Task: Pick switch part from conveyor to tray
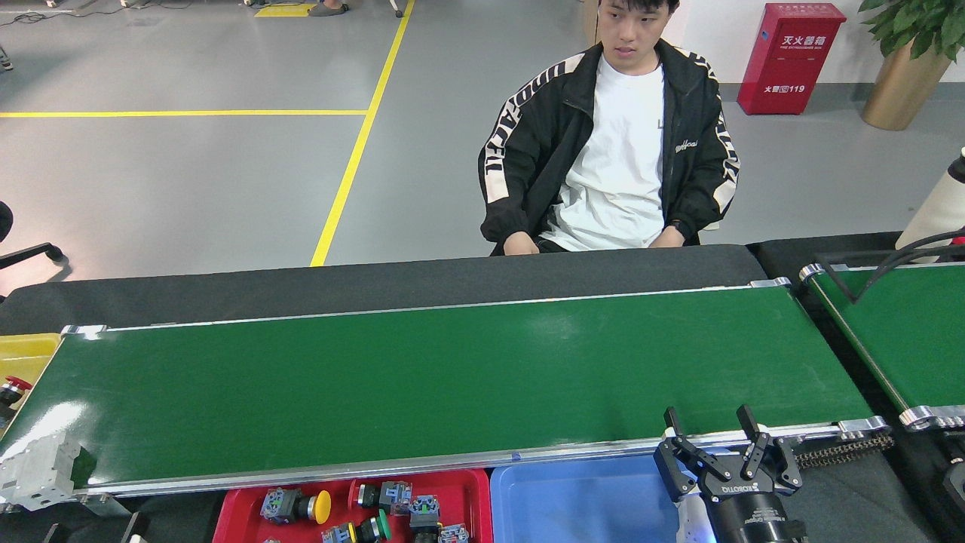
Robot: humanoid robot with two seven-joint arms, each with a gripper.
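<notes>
The conveyor (422, 385) has a glossy, smooth dark-green belt edged with shiny silver metal rails. Below it, the red tray (241, 507) and blue tray (573, 501) look like smooth plastic. The black table covering (377, 283) looks matt, cloth-like.

My left gripper is out of view — nothing but dark bits (53, 532) at the bottom edge. The grey part (38, 469) runs off the left edge, the red tray (241, 504) and blue tray (580, 501) are cropped below — switch details too small.
</notes>
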